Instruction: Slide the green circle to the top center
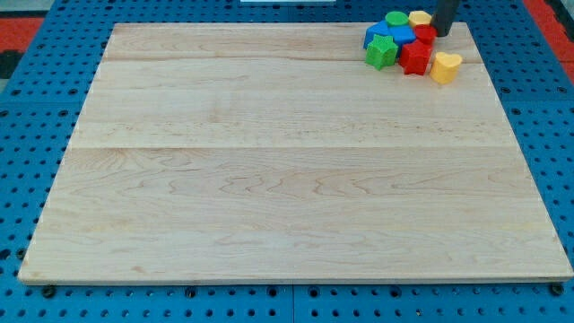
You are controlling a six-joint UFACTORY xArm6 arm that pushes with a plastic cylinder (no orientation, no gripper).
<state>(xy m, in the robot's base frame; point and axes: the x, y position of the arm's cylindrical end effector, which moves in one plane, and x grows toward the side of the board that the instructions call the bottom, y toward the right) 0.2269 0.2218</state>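
All the blocks sit jammed in the top-right corner, green circle (pixel 395 18) at the back, my tip (pixel 441 34) (a bare rod, no fingers to spread or pinch) parked just right of the cluster, probably to shove leftward.

A pale wooden bench (pixel 269 170) is seen lying on a blue perforated base (pixel 36 108). All blocks are gathered in one tight cluster at the view's top right corner of the bench. The green circle (pixel 395 19) is found at the cluster's top, just beside a yellow block (pixel 419 18) on its right. Two blue blocks (pixel 378 32) (pixel 403 36) lie just below the circle. A green star-like block (pixel 381 53) sits at the cluster's lower left, touching a red block (pixel 415 56). A second red block (pixel 424 34) is noted above it. A yellow heart (pixel 445 66) lies at the lower right. My tip (pixel 441 34) is placed at the cluster's right edge, just beside the upper red block.
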